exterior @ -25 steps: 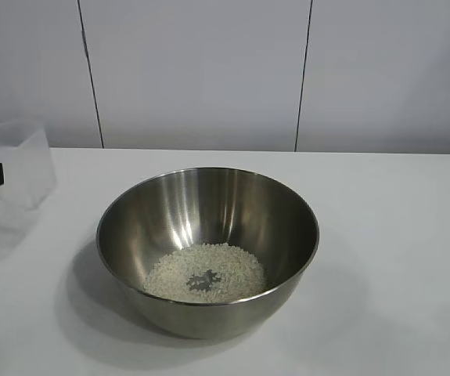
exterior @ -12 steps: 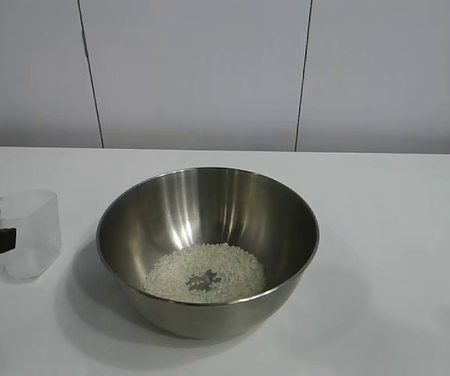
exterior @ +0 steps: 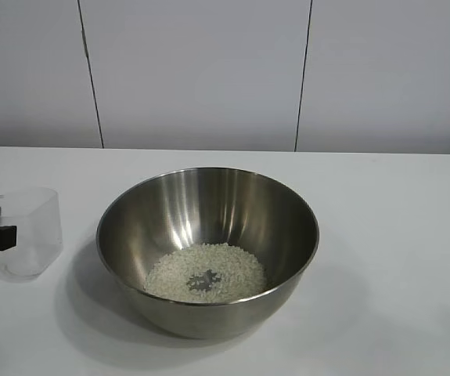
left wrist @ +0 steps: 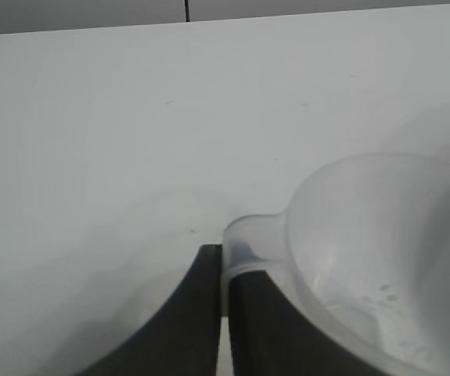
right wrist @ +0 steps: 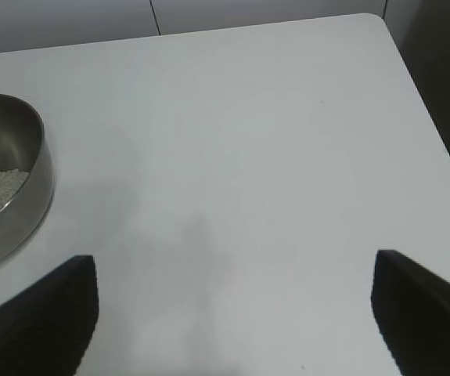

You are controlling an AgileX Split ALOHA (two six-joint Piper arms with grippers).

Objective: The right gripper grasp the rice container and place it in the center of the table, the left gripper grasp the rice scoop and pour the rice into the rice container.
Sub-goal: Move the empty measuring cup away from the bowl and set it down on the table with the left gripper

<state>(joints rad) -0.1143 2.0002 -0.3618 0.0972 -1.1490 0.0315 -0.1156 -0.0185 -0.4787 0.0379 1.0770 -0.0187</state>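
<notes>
Left gripper holds rice scoop near table edge.

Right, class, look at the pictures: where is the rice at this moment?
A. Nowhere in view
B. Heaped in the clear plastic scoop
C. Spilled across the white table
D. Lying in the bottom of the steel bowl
D: the rice lies as a pale heap in the bottom of the rice container, while the rice scoop beside it on the table looks all but empty in the left wrist view.
</notes>
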